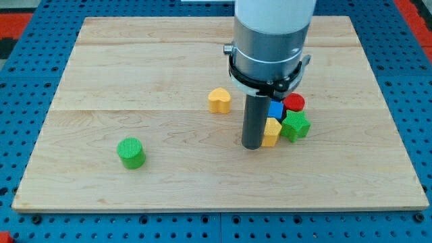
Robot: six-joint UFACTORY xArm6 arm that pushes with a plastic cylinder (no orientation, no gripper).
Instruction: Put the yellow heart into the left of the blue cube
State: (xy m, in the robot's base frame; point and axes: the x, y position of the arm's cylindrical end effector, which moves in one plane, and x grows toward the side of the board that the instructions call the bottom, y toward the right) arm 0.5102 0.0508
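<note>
The yellow heart [219, 100] lies on the wooden board, a little to the upper left of my rod. The blue cube [275, 110] sits to the view's right of the rod, partly hidden behind it. My tip [253, 146] rests on the board below and to the right of the heart, touching or nearly touching a yellow block [272, 131] just below the blue cube. The heart and the blue cube are apart, with my rod between them.
A red cylinder [294, 102] sits right of the blue cube. A green star-shaped block [295, 126] lies below it. A green cylinder [131, 152] stands alone at the lower left. The wooden board [135, 67] lies on a blue pegboard.
</note>
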